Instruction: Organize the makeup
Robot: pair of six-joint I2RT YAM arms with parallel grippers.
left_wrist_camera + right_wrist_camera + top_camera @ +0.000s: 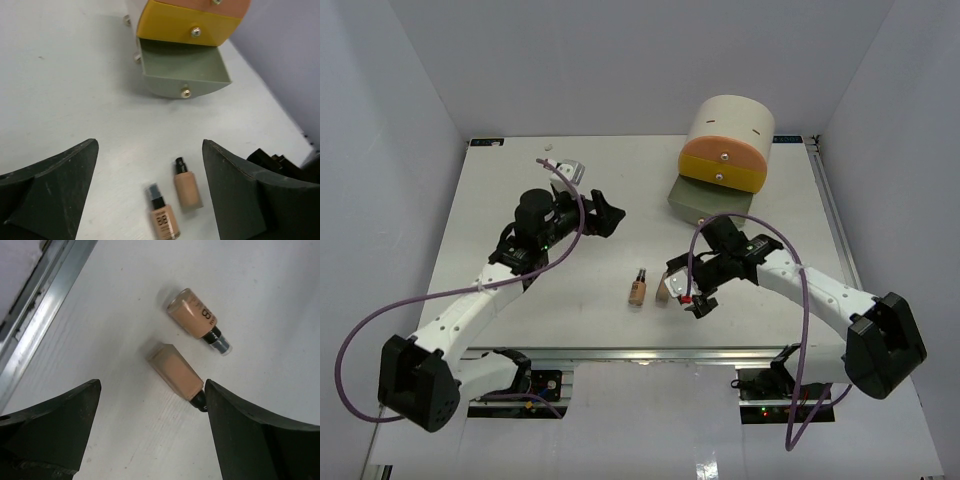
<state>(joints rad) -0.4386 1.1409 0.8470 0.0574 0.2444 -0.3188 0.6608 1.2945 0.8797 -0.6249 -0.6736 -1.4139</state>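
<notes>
On the table point(520, 190), toward its near middle, two beige black-capped bottles lie on their sides, close together but not touching. The labelled bottle point(638, 290) is the one on the left in the top view. The plain bottle point(175, 371) lies to its right, just beside the right end effector point(683, 288).

The right end effector is spread wide and grips nothing. In its wrist view the plain bottle lies in the gap between the two fingers point(250, 430), with its cap right by the tip of one finger. Cap and finger do not touch. The labelled bottle lies a little past the plain one.

The left end effector point(610, 213) is also spread wide and holds nothing. It is farther back on the table and well apart from both bottles.

Behind the bottles stands a cream cylinder point(735, 118) with its yellow drawer point(723, 167) shut and its grey-green drawer point(705, 200) pulled out.
</notes>
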